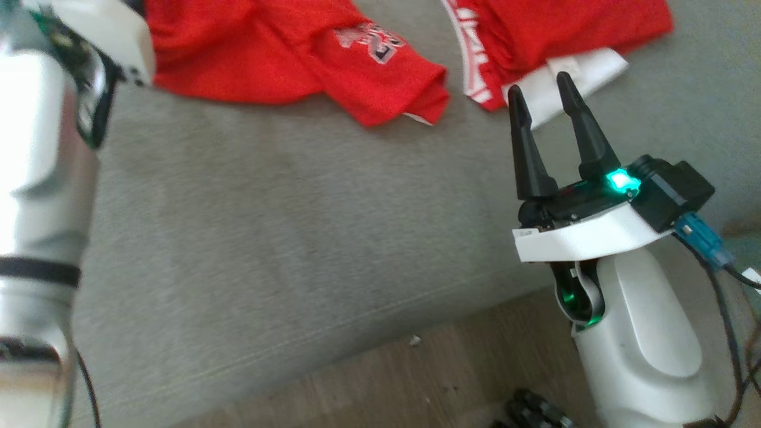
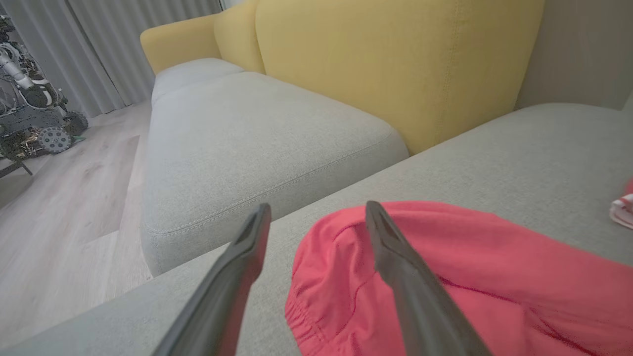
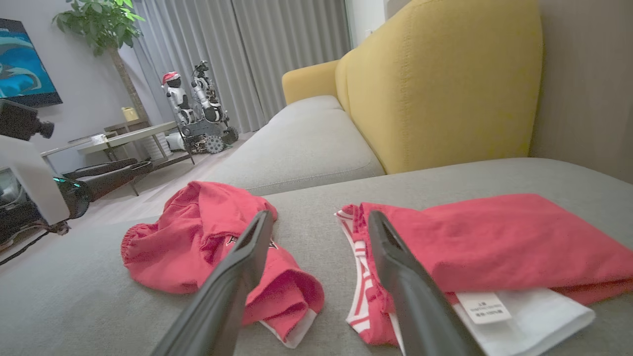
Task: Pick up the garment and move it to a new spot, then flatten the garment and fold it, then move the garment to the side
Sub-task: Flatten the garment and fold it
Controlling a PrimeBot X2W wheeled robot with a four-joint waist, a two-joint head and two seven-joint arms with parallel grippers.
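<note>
Hovering wide open above crumpled red shorts [image 2: 519,277], left gripper [image 2: 316,207] could pinch perhaps one layer; right gripper [image 1: 538,83] gapes empty.

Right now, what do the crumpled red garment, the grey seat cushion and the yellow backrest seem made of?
Crumpled red garment: thin matte jersey, probably synthetic; soft folds, gathered hem. Grey seat cushion: matte woven upholstery; visible weave, stitched seam. Yellow backrest: likely similar cloth; stitch line.

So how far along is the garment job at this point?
Looks done: a folded red garment lies at the right. In hand: nothing; left gripper and right gripper are open, empty. Left: the crumpled garment needs flattening, folding, moving aside.
</note>
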